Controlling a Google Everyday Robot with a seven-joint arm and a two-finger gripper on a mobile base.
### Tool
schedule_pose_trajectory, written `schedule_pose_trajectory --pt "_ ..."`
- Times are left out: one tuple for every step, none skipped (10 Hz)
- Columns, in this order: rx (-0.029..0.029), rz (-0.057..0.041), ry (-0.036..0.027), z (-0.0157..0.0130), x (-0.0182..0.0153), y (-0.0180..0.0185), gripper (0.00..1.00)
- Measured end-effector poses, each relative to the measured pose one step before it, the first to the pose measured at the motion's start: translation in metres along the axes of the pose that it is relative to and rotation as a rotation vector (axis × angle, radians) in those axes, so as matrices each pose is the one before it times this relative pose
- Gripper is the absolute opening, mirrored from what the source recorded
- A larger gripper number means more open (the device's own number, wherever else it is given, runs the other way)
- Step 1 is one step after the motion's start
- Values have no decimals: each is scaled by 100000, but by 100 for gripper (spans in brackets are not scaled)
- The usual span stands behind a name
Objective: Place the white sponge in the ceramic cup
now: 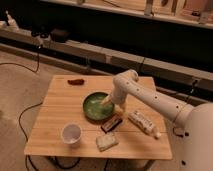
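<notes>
The white sponge lies flat near the table's front edge, right of the ceramic cup, which stands upright at the front left. My white arm reaches in from the right, and my gripper hangs over the right part of the green bowl, well behind the sponge and apart from it. Nothing shows in the gripper.
A dark brown bar lies between the bowl and the sponge. A white bottle-like packet lies at the right. A small red-brown object sits at the back left. The wooden table has cables on the floor around it.
</notes>
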Motion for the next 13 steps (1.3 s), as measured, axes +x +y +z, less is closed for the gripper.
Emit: schedule_pose_trajectory --pt "-182 1033 53 -256 98 -84 80" --pt "-44 1782 488 -562 219 -300 80" --pt "644 2639 806 -1172 189 -1084 80" --pt "2284 4220 899 -2018 -38 -1967 80" --pt "1130 2505 527 -1066 -49 -872 80" --pt "274 523 155 -240 14 -152 80" --pt "-312 -85 -192 32 -67 40 80" --pt "-8 -17 -15 13 -7 -2 80" --pt "-25 147 85 -26 36 44 80" --pt "-438 1163 108 19 33 63 80" --pt "-493 2535 -127 -57 -80 -26 80" --pt "-318 5070 -390 -144 -178 114 80" --pt "179 5120 -504 -157 -343 99 80"
